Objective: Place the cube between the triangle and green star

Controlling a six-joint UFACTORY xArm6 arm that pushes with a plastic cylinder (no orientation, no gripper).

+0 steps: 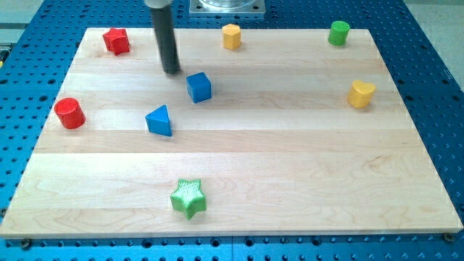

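A blue cube point(199, 87) sits on the wooden board point(290, 159), left of centre in the upper half. A blue triangle point(159, 120) lies below and to the left of it. A green star point(188, 198) lies near the board's bottom edge, below the triangle. My tip point(172, 71) rests on the board just up and left of the cube, a small gap apart from it. The dark rod rises from the tip out of the view's top.
A red star point(116, 40) is at top left, a red cylinder point(70, 113) at the left edge. A yellow hexagonal block point(231, 35) and a green cylinder point(338, 32) are along the top. A yellow heart point(360, 93) is at right.
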